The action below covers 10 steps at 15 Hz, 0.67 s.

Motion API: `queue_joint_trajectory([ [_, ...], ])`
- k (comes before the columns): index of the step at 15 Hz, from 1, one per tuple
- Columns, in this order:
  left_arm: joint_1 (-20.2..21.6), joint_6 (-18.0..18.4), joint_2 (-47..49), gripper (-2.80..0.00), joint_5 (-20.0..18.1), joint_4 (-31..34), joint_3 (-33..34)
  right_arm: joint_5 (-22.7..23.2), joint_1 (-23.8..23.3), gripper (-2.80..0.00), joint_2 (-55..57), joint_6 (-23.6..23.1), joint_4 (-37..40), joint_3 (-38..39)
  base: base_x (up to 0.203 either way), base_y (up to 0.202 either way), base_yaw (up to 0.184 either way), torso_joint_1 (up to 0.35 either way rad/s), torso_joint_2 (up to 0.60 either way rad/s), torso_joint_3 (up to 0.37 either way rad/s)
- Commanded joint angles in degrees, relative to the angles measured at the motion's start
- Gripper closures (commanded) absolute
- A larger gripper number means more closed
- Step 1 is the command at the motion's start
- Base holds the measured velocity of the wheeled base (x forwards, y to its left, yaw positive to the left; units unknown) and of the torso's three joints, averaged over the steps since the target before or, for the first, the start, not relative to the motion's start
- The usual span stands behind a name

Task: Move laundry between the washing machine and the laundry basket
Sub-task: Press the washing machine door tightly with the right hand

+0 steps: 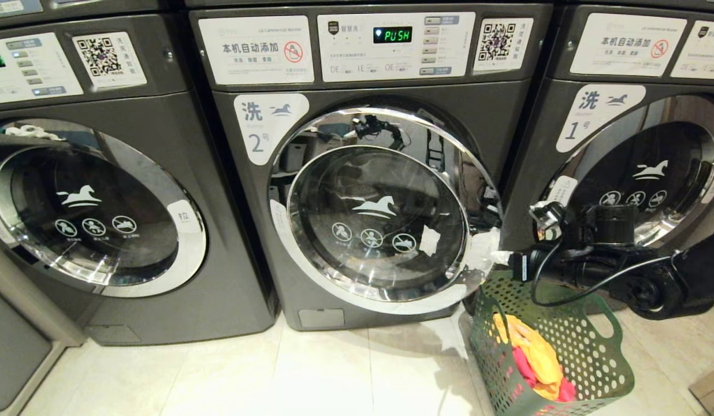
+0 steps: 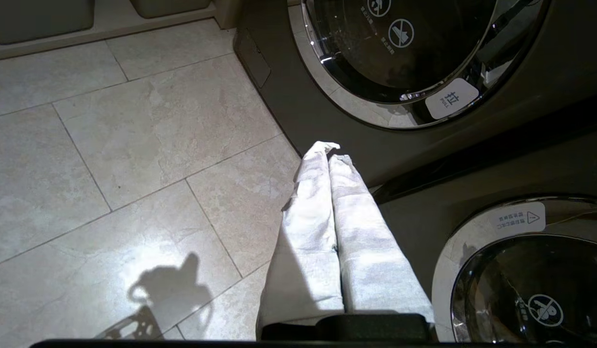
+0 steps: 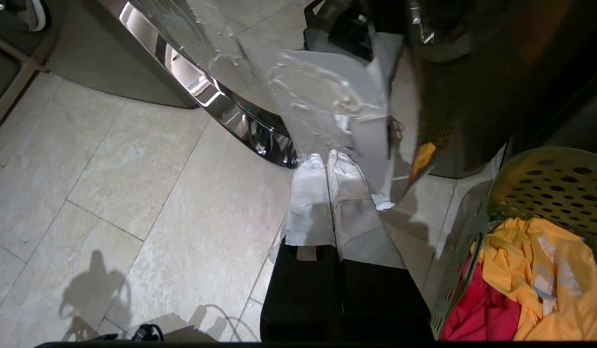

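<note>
Basket (image 1: 588, 370): green, perforated, on the floor (image 1: 334, 375) at the lower right, just beside washer no. 2 (image 1: 368, 173); holds yellow and red laundry (image 1: 536, 358).
Washer no. 2: door (image 1: 380, 222) appears shut or nearly so; display reads PUSH.
Right gripper (image 1: 495, 254): level above the basket, tips by the door's right rim; jaws closed together, gripping nothing.
Left gripper (image 2: 330, 150): outside the head view; low over the floor before the neighbouring washer (image 1: 97, 190); jaws pressed shut, empty.
Risk, door: closed tips may skid off the polished rim instead of pushing it shut, leaving the door unlatched.
Risk, basket: the right arm hangs directly over the rim; a lowered elbow could tip or shove it.
Risk, cable: the loose loop under the right arm could snag the basket handle.
</note>
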Motion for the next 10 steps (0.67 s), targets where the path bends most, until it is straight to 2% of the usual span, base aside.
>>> queue_joint_trajectory([
  [1,0.1,-0.2,-0.8,0.00,-0.1,0.5,0.3,0.0,0.8,0.00,3.1,0.0,-0.1,-2.8,0.000,0.000,0.000,0.000,0.00,0.000],
  [3,0.1,-0.2,-0.7,0.00,-0.1,0.1,1.0,-0.6,1.2,0.00,4.6,-0.1,-0.2,-4.0,0.000,0.000,0.000,0.000,0.00,0.000],
  [6,0.0,0.2,-1.7,0.00,-0.8,0.4,1.4,-5.0,1.2,0.00,8.7,-0.1,-0.2,-9.4,0.000,0.000,0.000,0.000,0.00,0.000],
  [10,-0.1,6.6,-6.5,0.00,-3.4,0.3,3.8,-7.9,1.1,0.00,14.2,0.1,-0.1,-17.6,0.000,0.000,0.000,0.000,0.00,0.000],
])
